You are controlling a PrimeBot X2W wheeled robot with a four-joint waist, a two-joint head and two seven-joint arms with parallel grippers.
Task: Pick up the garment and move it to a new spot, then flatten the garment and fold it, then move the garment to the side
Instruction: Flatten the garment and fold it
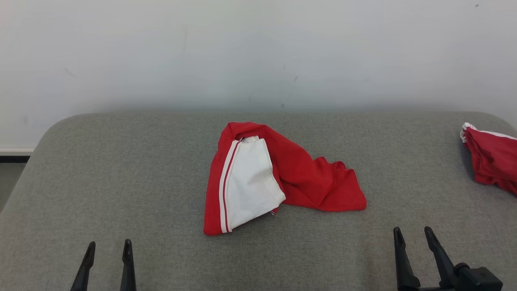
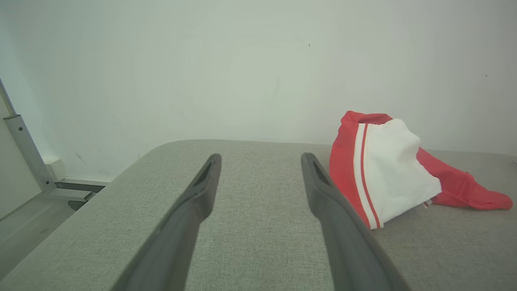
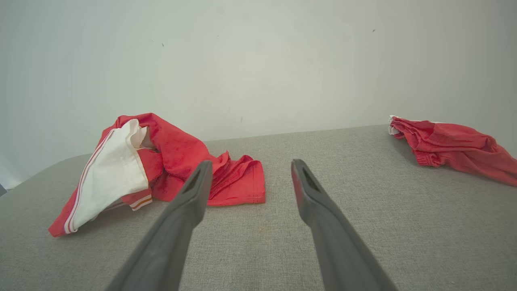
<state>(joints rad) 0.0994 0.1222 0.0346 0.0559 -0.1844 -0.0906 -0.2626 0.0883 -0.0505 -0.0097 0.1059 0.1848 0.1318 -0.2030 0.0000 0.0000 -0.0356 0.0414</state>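
The grey bench (image 1: 121, 169) stands against a pale wall (image 1: 258, 52). The garment (image 1: 282, 173), red with a white striped panel, lies crumpled about midway between the bench's left and right edges, somewhat nearer the far edge. A red cloth (image 1: 492, 161) lies bunched at the right edge, well apart from the garment, while the left gripper (image 1: 110, 244) by the near left corner and the right gripper (image 1: 412, 230) by the near right corner both have fingers spread, grasping nothing.

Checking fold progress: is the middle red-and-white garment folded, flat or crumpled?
Crumpled. The garment lies bunched on the grey surface, white panel humped up, red cloth wrinkled, nothing squared.
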